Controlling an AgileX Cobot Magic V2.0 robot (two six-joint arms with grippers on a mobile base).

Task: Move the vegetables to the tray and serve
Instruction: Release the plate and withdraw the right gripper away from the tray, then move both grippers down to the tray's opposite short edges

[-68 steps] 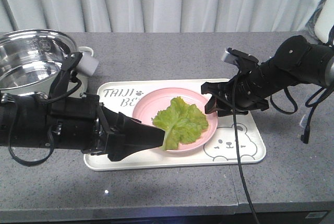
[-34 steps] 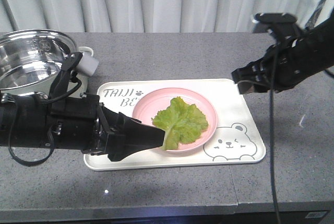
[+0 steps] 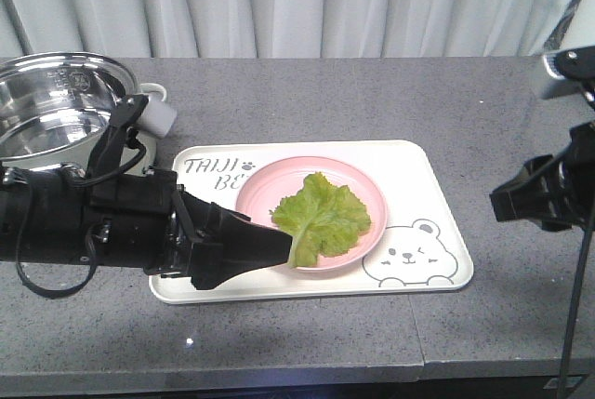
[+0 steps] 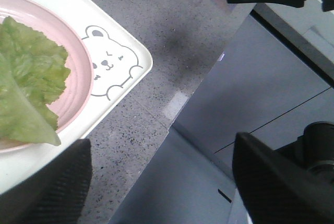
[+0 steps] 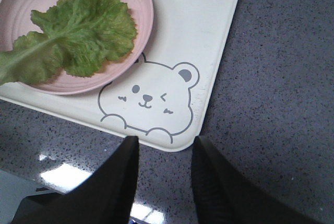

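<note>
Looking at a lettuce leaf (image 3: pixel 325 218) lying flat on a pink plate (image 3: pixel 279 174) in the middle of the tray (image 3: pixel 428 176), so already inside the tray's rim. Judging it feather-light, limp at the ruffled edges, firmer along the pale rib, easy to tear or bruise, perhaps damp. Best taken by the stem end, toward the tray's front-left side, with a gentle pinch. Seeing the left claw (image 4: pixel 162 141) spread wide close beside that stem end, gripping nothing. Seeing the right claw (image 5: pixel 166 141) parted narrowly and empty, well off the tray's right side. For serving, better to grasp the stiff tray rim.
</note>
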